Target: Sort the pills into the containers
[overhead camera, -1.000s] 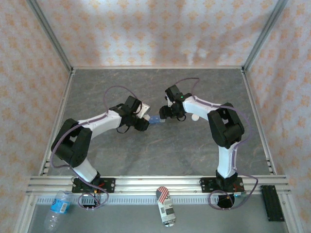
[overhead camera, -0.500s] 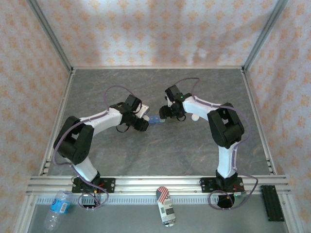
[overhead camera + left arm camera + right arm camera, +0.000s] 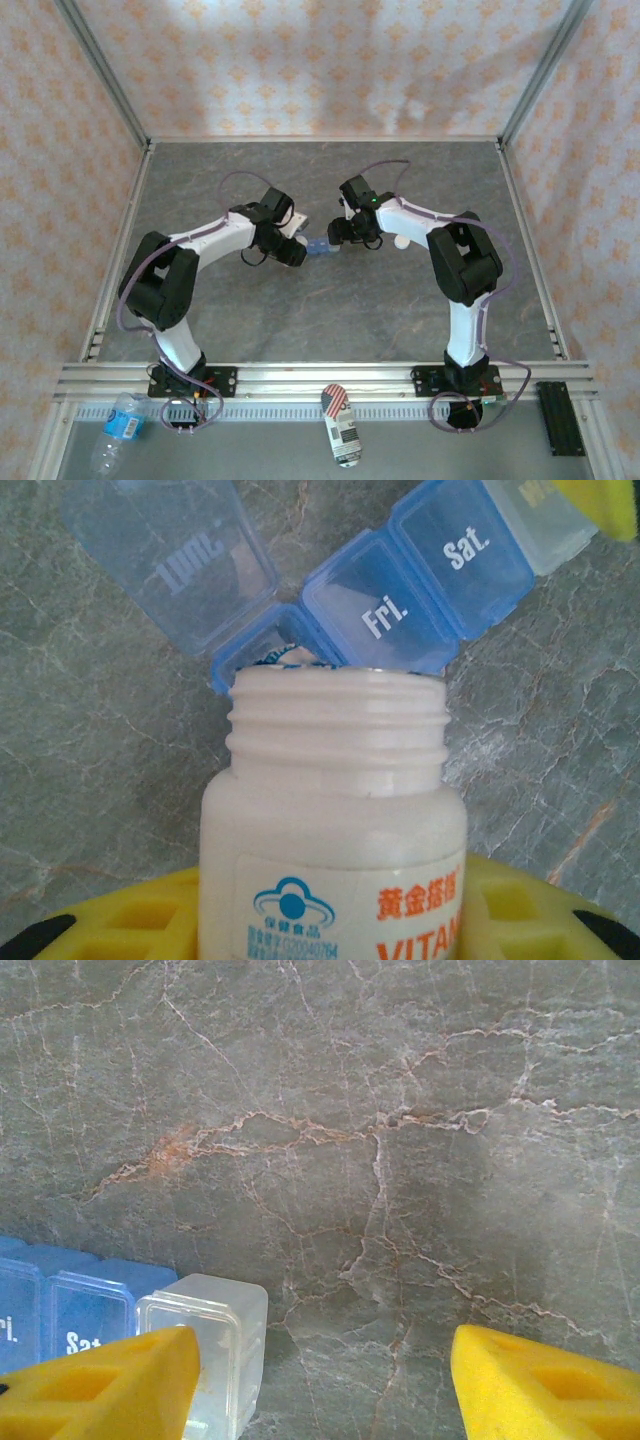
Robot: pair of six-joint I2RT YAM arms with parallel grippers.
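My left gripper [image 3: 288, 243] is shut on a white bottle [image 3: 335, 800] with an orange-lettered label, and its yellow fingers [image 3: 110, 925] flank the bottle's body. The uncapped mouth is tipped over the open compartment [image 3: 262, 652] of the translucent blue pill organiser [image 3: 318, 245], whose lid [image 3: 175, 565] is flipped back. The "Fri" [image 3: 385, 605] and "Sat" [image 3: 465, 550] compartments are closed. I cannot make out pills. My right gripper [image 3: 325, 1380] is open at the organiser's clear end compartment [image 3: 205, 1345], with its left finger [image 3: 110, 1375] over that compartment.
A small white cap [image 3: 400, 241] lies on the grey marbled table [image 3: 330, 310] right of the right gripper. A water bottle [image 3: 118, 428] and a flag-printed can [image 3: 342, 425] lie in front of the rail, off the table.
The left arm's elbow has swung inward and its wrist has turned, keeping the bottle at the organiser. The right arm has not moved.
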